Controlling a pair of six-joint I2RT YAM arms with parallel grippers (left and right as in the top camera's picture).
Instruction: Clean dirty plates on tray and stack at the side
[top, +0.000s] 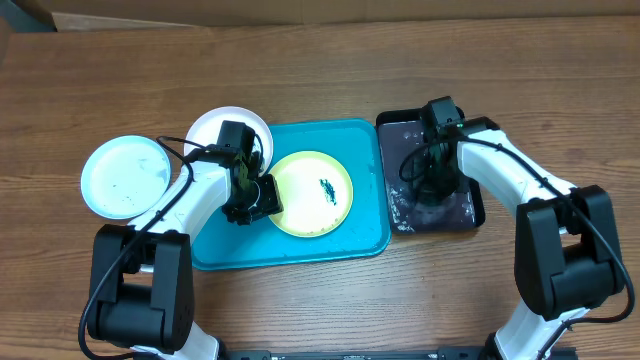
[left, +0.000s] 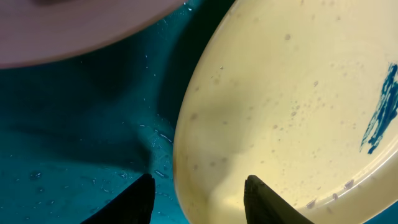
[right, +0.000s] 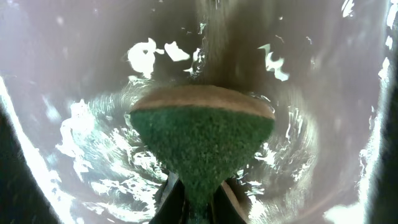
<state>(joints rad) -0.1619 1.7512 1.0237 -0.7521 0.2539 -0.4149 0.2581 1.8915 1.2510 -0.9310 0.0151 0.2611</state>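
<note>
- My left claw (left: 200, 202) is open, one tip on each side of the yellow plate (top: 305, 195) rim, on the teal tray (top: 300, 250).
- My right claw (right: 199, 194) pinches a green sponge (right: 202, 137) in the wet black tray (top: 392, 125).
- The mint plate (top: 125, 175) sits on the surface (top: 330, 60).

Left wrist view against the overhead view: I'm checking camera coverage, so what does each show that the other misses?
Only the left wrist: water droplets on the teal rectangular plastic tray, and the left end effector open, one fingertip either side of the rim of the round yellow plastic plate. Only the overhead: the round pale mint-green plate on the table, and the right arm over the black rectangular tray. Both: the yellow plate, its blue-green smear, the teal tray, the round white plate.
</note>
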